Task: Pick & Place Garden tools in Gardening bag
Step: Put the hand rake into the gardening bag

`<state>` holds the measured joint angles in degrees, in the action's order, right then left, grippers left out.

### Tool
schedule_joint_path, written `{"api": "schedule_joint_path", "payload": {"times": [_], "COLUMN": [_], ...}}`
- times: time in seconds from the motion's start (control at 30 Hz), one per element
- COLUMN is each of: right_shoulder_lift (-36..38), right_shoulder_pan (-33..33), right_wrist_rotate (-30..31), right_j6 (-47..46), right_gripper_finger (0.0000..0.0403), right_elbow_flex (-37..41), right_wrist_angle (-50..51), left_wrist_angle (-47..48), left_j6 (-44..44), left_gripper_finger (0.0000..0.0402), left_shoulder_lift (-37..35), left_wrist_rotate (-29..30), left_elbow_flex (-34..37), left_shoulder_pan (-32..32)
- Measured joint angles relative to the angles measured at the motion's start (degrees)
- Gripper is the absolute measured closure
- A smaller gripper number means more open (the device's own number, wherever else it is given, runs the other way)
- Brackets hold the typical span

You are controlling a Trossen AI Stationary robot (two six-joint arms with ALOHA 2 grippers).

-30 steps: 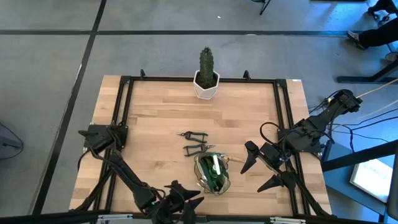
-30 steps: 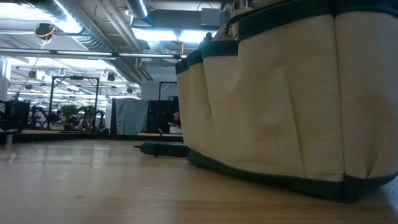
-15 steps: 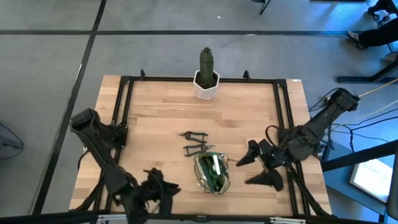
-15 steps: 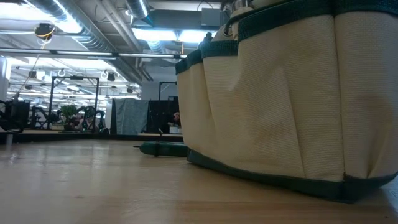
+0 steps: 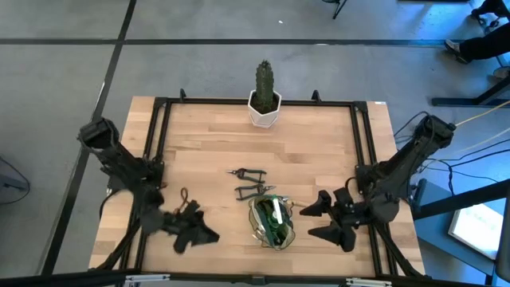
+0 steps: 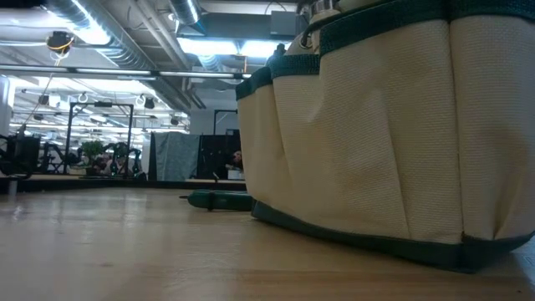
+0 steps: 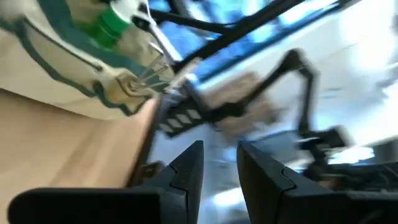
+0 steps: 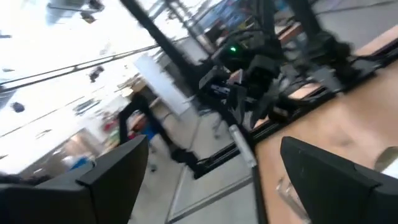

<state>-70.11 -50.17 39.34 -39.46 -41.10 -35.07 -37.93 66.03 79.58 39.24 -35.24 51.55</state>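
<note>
The gardening bag stands near the table's front, tan with green trim; its side fills the low view. A green sprayer and metal prongs stick out of its top. Two dark hand tools lie flat on the wood just beyond it; one dark handle shows behind the bag. My left gripper hovers left of the bag, its fingers a narrow gap apart with nothing between. My right gripper stands wide open right of the bag, pointing at it.
A green cactus in a white pot stands at the middle of the far edge. A black rail frame runs along the table's sides. Bare wood lies left and beyond the tools.
My left gripper has drawn back from the near edge by the bag toward the table's left, swinging round as its arm folded up. My right gripper has sunk, rolled and turned to face the bag, staying wide open. Bag and tools have kept still.
</note>
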Motion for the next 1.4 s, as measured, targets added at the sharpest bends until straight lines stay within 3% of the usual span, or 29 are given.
{"api": "schedule_joint_path", "payload": {"times": [0.07,0.2,0.33,0.5,0.6,0.73,0.87,1.1,1.23,1.4], "right_shoulder_lift": [-2.33,-7.78,-13.62,-19.52,-22.30,-25.29,-27.63,-28.95,-29.00,-29.09], "right_shoulder_pan": [-0.24,-0.55,-0.57,-0.57,-0.90,-2.28,-4.27,-5.50,-4.36,-1.61], "right_wrist_rotate": [3.38,7.64,8.19,0.57,-3.35,-3.52,-4.04,-4.22,-5.18,-5.49], "right_j6": [-0.22,-1.29,-3.10,-6.66,-8.54,-10.06,-11.32,-9.56,-11.97,-26.08], "right_gripper_finger": [0.0036,0.0036,0.0036,0.0036,0.0036,0.0036,0.0036,0.0036,0.0036,0.0036], "right_elbow_flex": [-1.91,-6.94,-13.23,-20.13,-22.47,-24.02,-25.92,-28.63,-28.73,-28.73], "right_wrist_angle": [-0.11,0.30,3.09,10.64,11.73,4.63,-3.02,-4.96,2.01,23.76], "left_wrist_angle": [-12.26,-21.10,-22.07,-14.76,-11.22,-10.33,-8.63,-8.46,-8.53,-8.59], "left_j6": [2.60,7.91,8.00,5.06,1.18,-1.15,0.27,2.67,2.77,2.88], "left_gripper_finger": [0.0311,0.0311,0.0311,0.0311,0.0311,0.0311,0.0311,0.0311,0.0311,0.0311], "left_shoulder_lift": [1.38,2.86,2.79,2.79,2.79,2.79,2.79,2.81,4.34,9.19], "left_wrist_rotate": [-5.83,-15.62,-30.22,-42.77,-45.11,-48.67,-52.73,-56.68,-57.17,-57.92], "left_elbow_flex": [7.16,14.21,12.28,5.57,2.23,1.22,1.19,0.94,-0.59,-3.60], "left_shoulder_pan": [-2.88,-8.66,-15.96,-24.09,-27.71,-31.22,-33.04,-33.90,-32.77,-32.15]}}
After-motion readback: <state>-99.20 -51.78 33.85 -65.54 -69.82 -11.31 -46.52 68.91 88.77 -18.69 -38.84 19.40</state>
